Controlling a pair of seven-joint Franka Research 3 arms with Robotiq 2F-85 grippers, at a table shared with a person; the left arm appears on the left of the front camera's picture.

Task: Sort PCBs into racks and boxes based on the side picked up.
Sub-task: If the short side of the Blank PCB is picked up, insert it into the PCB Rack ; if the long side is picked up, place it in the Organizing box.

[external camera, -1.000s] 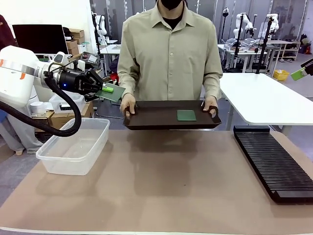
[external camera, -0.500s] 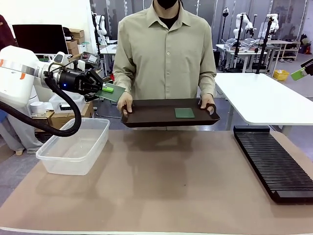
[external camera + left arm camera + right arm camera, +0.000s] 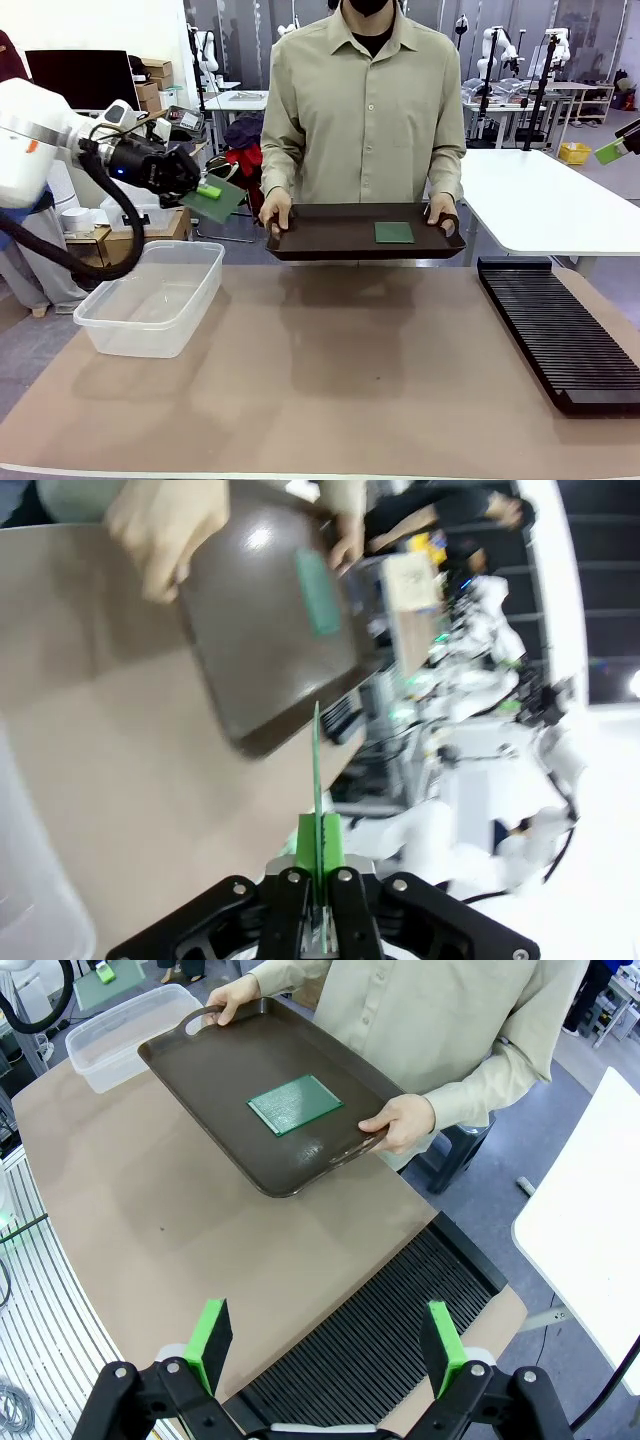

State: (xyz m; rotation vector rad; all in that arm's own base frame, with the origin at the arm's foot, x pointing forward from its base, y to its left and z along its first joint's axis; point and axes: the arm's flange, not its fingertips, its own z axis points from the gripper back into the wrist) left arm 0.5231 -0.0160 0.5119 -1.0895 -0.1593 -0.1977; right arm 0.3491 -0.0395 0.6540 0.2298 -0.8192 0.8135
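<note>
PCB (image 3: 214, 201), a thin green board, is clamped by one edge in the left tool (image 3: 199, 190), jaws shut tight on it, in the air near the far rim of the clear tub (image 3: 135, 335) at the desk's (image 3: 330, 400) left edge. For a clean drop, it should move over the tub's middle and lower before releasing. The right tool (image 3: 328, 1342) hangs wide open and empty over the black rack (image 3: 385, 1360).

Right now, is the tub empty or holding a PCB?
Empty. The tub has a bare clear bottom; one PCB is clamped in the left jaws, the other lies on the tray.
</note>
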